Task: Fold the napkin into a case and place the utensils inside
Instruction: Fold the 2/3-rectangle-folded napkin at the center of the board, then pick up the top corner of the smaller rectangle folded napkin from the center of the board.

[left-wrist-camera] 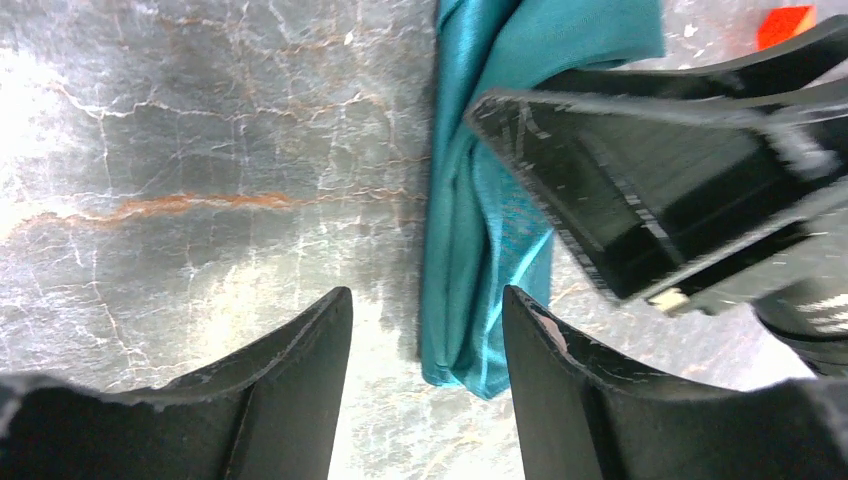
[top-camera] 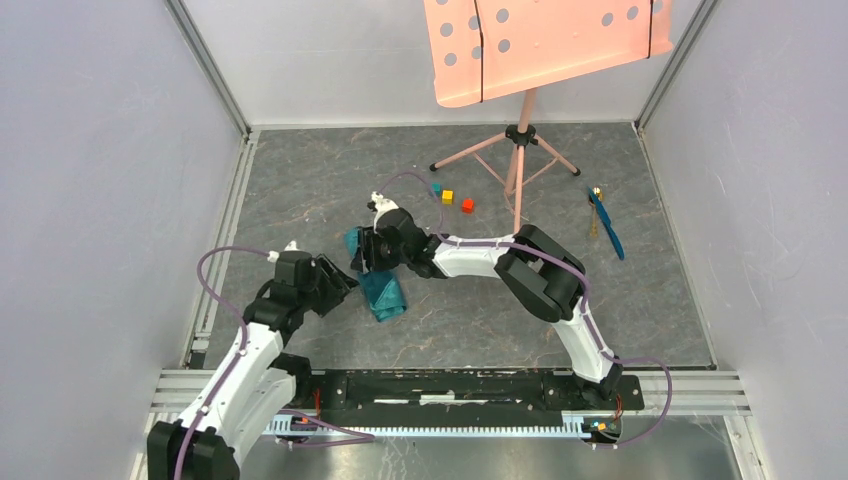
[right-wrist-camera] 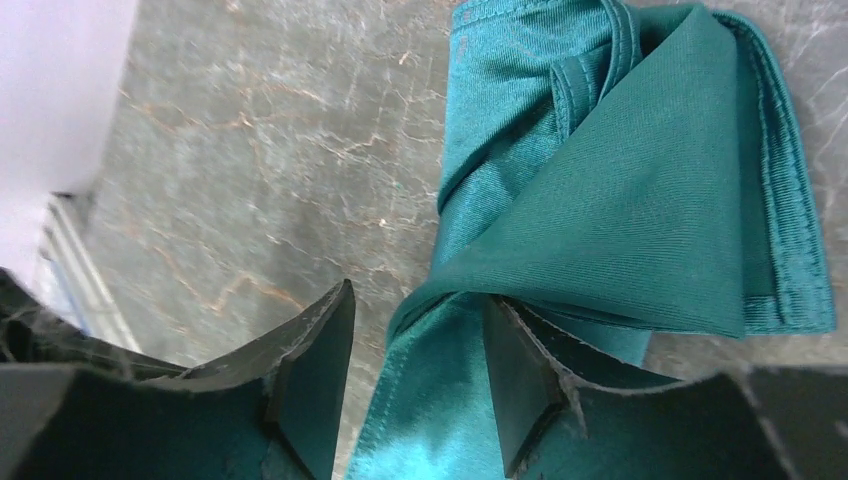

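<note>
left gripper (left-wrist-camera: 428, 300): jaws parted over napkin (top-camera: 384, 294) end | right gripper (right-wrist-camera: 418, 300): jaws parted, fold lain between | napkin: bunched on desk (top-camera: 300, 200), partly hidden by grippers | utensils (top-camera: 604, 226): laid far right, blurred

The napkin (right-wrist-camera: 640, 230) is soft teal cloth with a satin sheen. The surface (left-wrist-camera: 200, 150) is smooth, grey-marbled and faintly glossy. The left tool (left-wrist-camera: 428, 315) and right tool (right-wrist-camera: 418, 325) are scuffed matt black plastic.

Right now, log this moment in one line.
teal-green cloth napkin: loosely folded | left gripper: open, at its edge | right gripper: open astride it | blue and golden utensils: outside
</note>
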`<move>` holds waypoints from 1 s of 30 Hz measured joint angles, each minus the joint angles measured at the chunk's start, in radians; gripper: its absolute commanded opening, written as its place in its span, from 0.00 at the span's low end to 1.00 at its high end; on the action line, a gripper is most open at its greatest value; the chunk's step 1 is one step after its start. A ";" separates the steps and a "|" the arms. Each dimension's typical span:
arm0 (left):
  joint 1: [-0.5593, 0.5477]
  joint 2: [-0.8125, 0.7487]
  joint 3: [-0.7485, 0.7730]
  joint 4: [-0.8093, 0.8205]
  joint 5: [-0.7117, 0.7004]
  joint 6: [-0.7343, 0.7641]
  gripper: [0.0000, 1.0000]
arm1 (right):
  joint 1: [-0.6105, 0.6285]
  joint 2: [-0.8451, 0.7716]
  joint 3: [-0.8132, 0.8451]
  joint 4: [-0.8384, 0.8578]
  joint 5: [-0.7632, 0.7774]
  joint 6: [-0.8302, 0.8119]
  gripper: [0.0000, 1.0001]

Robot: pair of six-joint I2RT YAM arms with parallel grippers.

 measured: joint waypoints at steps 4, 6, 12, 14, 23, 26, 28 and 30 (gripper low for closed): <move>0.010 -0.024 0.047 -0.050 -0.013 0.000 0.66 | 0.000 -0.001 0.055 -0.126 0.003 -0.164 0.69; 0.014 -0.026 0.059 -0.064 -0.015 0.000 0.67 | 0.000 -0.005 0.072 -0.175 0.002 -0.218 0.72; 0.032 -0.021 0.086 -0.113 -0.018 0.004 0.70 | -0.012 -0.082 0.038 -0.251 -0.008 -0.275 0.84; 0.038 -0.018 0.103 -0.124 -0.018 0.010 0.70 | -0.025 -0.152 -0.034 -0.229 -0.021 -0.265 0.86; 0.044 0.005 0.168 -0.127 -0.015 0.027 0.71 | -0.133 -0.300 -0.339 0.126 -0.103 -0.007 0.90; 0.047 0.011 0.169 -0.128 -0.010 0.037 0.71 | -0.177 -0.274 -0.399 0.222 -0.127 0.084 0.89; 0.048 0.016 0.169 -0.127 -0.007 0.038 0.71 | -0.198 -0.238 -0.401 0.288 -0.146 0.131 0.85; 0.050 0.019 0.169 -0.127 0.004 0.038 0.71 | -0.212 -0.197 -0.399 0.362 -0.167 0.171 0.81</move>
